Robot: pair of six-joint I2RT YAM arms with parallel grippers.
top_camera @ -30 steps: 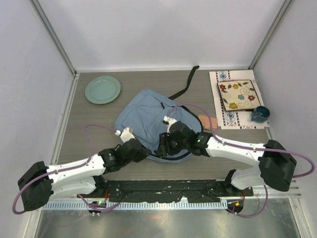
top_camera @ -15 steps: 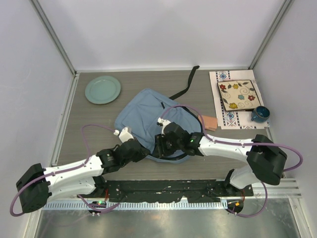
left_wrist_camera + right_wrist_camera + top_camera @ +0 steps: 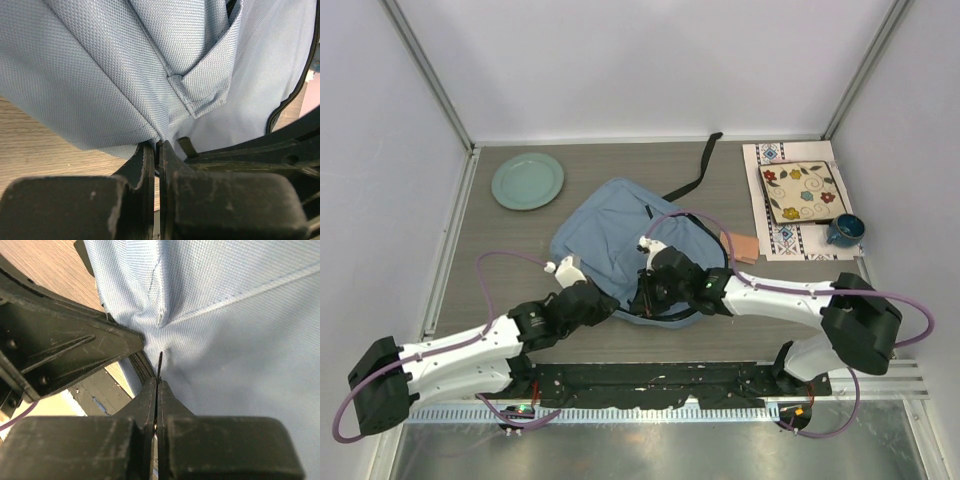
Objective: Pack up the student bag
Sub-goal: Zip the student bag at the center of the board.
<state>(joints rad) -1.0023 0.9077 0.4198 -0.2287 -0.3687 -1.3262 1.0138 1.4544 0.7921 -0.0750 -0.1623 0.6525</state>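
The left claw [image 3: 156, 148] is clenched. Its wrist view shows the two black fingers pressed together on a fold of blue-grey cloth, which is the near hem of the bag [image 3: 125, 65]. The right claw [image 3: 157, 386] is clenched too, with a thin dark strip [image 3: 160, 362] standing up between its tips. That strip could be a zip pull or the bag's piping, and the close view does not settle which. The two claws sit just beside each other, and each one's black frame fills a corner of the other's wrist view.

From above, the left claw [image 3: 610, 304] and right claw [image 3: 642, 296] meet at the bag's near edge, a little left of the table's [image 3: 620, 340] middle. The whole bag [image 3: 620, 235] lies beyond them, away from the arm bases. Its long axis seems to run from that near edge toward the far wall, and a black strap [image 3: 695, 172] trails on toward the far right.

Both arms therefore hold the same end, and the body of the bag stretches away from both. Any opening move probably means pulling these two grips apart across that axis, left claw to the left and right claw to the right.

Of the loose things, a pink item [image 3: 747, 247] touches the bag's right side, nearer the right arm. A green plate [image 3: 527, 180] lies far left.
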